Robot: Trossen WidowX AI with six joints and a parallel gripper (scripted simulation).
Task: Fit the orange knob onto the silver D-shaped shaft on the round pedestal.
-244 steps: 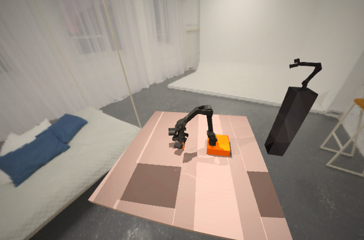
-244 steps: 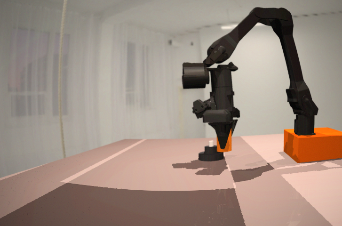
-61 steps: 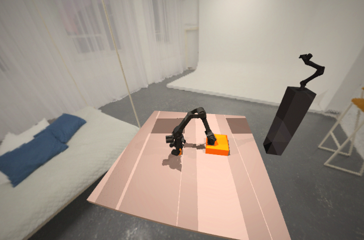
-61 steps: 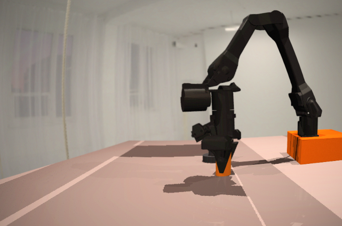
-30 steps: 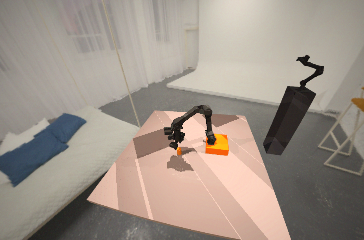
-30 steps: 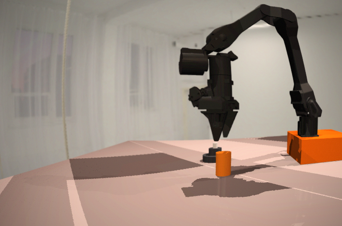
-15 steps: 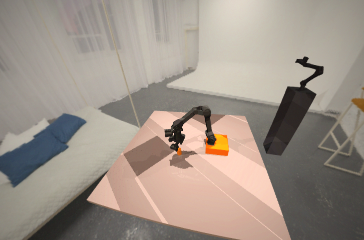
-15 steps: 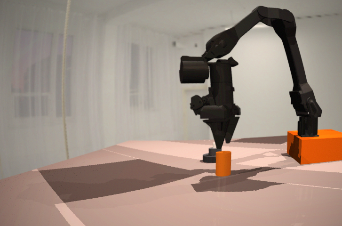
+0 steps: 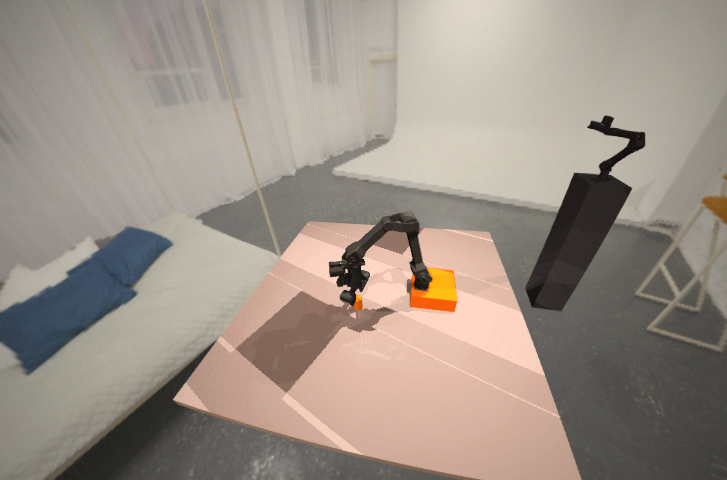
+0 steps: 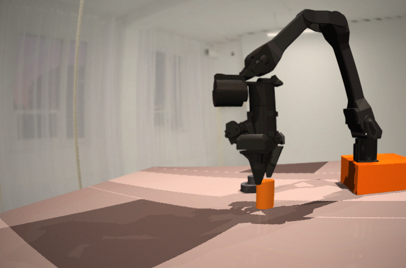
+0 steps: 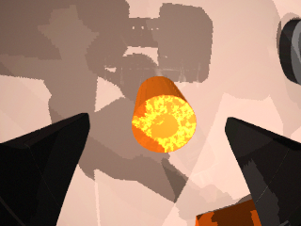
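The orange knob (image 9: pixel 358 303) (image 10: pixel 265 195) (image 11: pixel 164 123) stands upright on the table, its top facing up in the wrist view; its hole is hidden underneath. My gripper (image 9: pixel 352 298) (image 10: pixel 263 179) (image 11: pixel 161 122) is open and empty, pointing down with its fingertips at about the height of the knob's top. In the wrist view the knob appears between the spread fingers, touching neither. The dark round pedestal (image 10: pixel 247 187) (image 11: pixel 288 52) stands behind and left of the knob in the exterior view, and is cut off at the wrist view's right edge. The silver shaft is hidden behind a finger in the exterior view.
The pink table (image 9: pixel 432 396) (image 10: pixel 336 243) carries the orange base block (image 9: pixel 433 302) (image 10: pixel 383 176) (image 11: pixel 228 216) under my arm, to the right of the knob in the top and exterior views. A second dark arm on a tall black column (image 9: pixel 579 243) stands beyond the table.
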